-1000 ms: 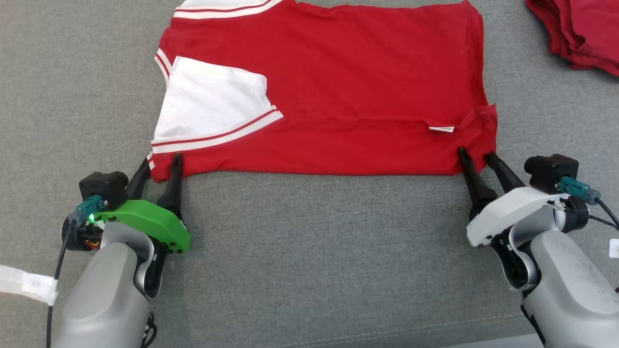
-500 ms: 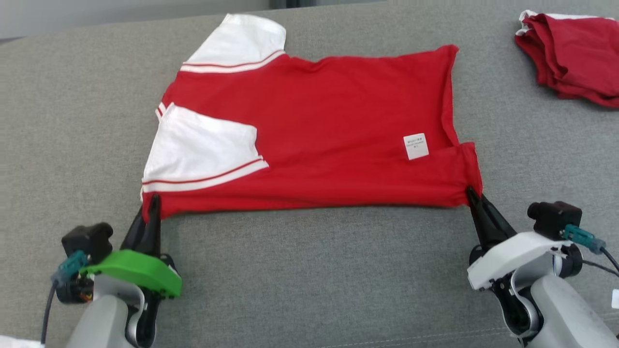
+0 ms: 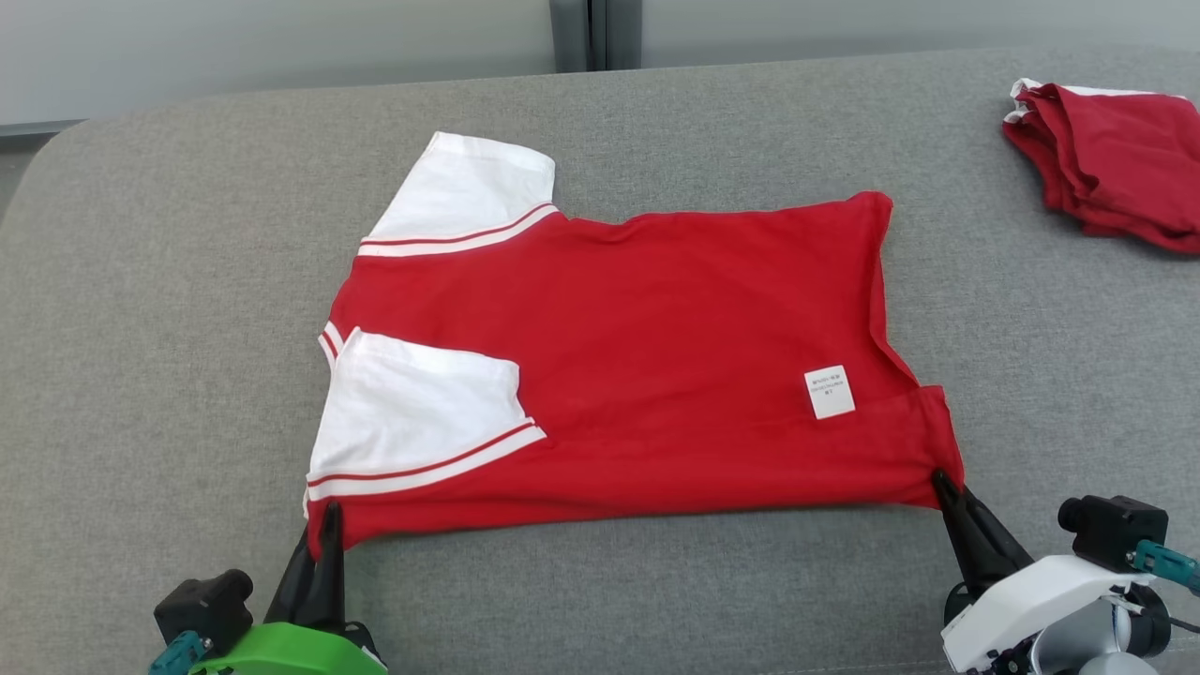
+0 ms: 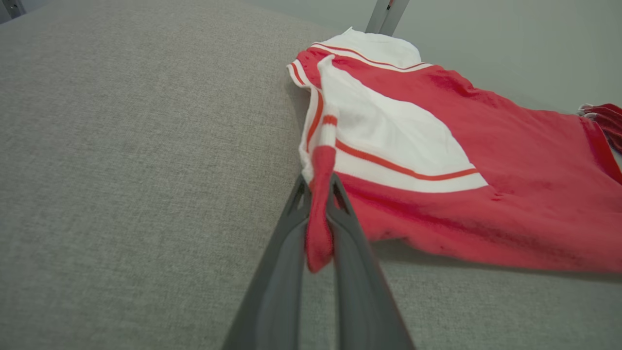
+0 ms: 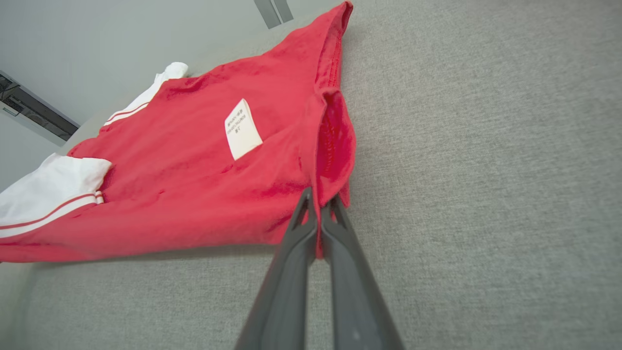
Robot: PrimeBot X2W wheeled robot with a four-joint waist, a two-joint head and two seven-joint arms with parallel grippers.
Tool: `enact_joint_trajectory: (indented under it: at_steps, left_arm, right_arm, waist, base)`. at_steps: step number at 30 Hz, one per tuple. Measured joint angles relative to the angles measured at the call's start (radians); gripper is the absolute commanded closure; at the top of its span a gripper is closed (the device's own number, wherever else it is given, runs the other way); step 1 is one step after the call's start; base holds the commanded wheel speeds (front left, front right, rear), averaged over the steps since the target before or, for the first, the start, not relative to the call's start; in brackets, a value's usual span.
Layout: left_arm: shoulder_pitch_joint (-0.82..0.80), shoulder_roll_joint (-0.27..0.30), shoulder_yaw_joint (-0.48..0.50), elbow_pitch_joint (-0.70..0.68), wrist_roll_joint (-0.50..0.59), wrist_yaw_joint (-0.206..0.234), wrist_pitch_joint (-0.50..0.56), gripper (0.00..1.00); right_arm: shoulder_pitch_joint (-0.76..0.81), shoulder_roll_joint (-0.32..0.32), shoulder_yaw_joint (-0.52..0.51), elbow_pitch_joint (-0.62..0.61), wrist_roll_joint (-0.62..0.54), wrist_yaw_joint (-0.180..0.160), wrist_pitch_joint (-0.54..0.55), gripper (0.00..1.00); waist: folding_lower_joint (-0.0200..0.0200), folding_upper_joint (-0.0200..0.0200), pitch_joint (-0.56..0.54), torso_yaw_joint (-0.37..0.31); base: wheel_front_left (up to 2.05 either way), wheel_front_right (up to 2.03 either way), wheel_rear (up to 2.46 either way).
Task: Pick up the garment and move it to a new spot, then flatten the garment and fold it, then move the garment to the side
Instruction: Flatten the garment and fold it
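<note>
grey fabric surface (image 3: 187,281), red and white garment (image 3: 656,309) spread across it, folded red pile (image 3: 1116,159) at far right

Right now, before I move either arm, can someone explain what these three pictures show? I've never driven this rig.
You are driving a two-armed robot. The wide picture looks down from a camera on its head. The other two come from cameras on the wrists, each looking forward along that arm's own gripper. A red shirt with white sleeves lies spread on a grey padded surface, with a white label showing. The left gripper, at the lower left of the head picture, is shut on the shirt's near corner at the sleeve end. The right gripper, at the lower right, is shut on the near corner at the other end. Both wrist pictures show cloth pinched between closed jaws. A folded red garment sits at the far right, apart from both grippers.
</note>
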Motion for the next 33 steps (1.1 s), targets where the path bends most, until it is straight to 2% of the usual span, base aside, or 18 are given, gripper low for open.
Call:
enact_joint_trajectory:
  at_steps: [3,4,5,6,7,15,25,33]
  left_arm:
    - [0.021,-0.009,-0.001,-0.018,0.001,0.006,0.000,1.00]
    - [0.025,-0.013,-0.001,-0.020,0.001,0.009,0.000,0.66]
    - [0.028,-0.014,-0.002,-0.022,0.006,0.009,0.000,0.16]
    - [0.029,-0.014,0.000,-0.025,0.014,0.010,0.000,0.00]
    - [0.029,-0.015,0.004,-0.026,0.021,0.010,0.000,0.00]
    - [0.008,-0.026,0.057,-0.078,0.096,0.010,0.000,0.00]
    - [-0.046,-0.026,0.133,-0.149,0.192,0.017,0.000,0.00]
    - [-0.047,-0.024,0.179,-0.153,0.240,0.002,0.000,0.00]
  right_arm:
    - [0.026,0.021,-0.024,-0.020,-0.013,0.000,0.026,1.00]
    - [0.031,0.029,-0.030,-0.021,-0.015,0.000,0.033,1.00]
    - [0.037,0.039,-0.035,-0.023,-0.020,0.000,0.039,0.72]
    - [0.041,0.046,-0.037,-0.025,-0.028,0.000,0.039,0.07]
    - [0.042,0.055,-0.041,-0.025,-0.034,0.000,0.039,0.00]
    - [0.005,0.073,-0.077,-0.047,-0.098,0.000,-0.032,0.00]
    - [-0.064,0.073,-0.056,-0.066,-0.194,0.000,-0.156,0.00]
    - [-0.062,0.086,-0.068,-0.074,-0.260,0.000,-0.197,0.00]
  waist:
    - [0.0000,0.0000,-0.003,0.001]
    - [0.0000,0.0000,-0.004,0.001]
    - [0.0000,0.0000,-0.006,0.000]
    - [0.0000,0.0000,-0.008,0.000]
    - [0.0000,0.0000,-0.010,0.000]
    - [0.0000,0.0000,-0.040,-0.003]
    - [0.0000,0.0000,-0.080,-0.003]
    - [0.0000,0.0000,-0.088,0.004]
  base:
    - [0.00,0.00,0.00]
    - [0.00,0.00,0.00]
    - [0.00,0.00,0.00]
    - [0.00,0.00,0.00]
    - [0.00,0.00,0.00]
    - [0.00,0.00,0.00]
    - [0.00,0.00,0.00]
    - [0.00,0.00,0.00]
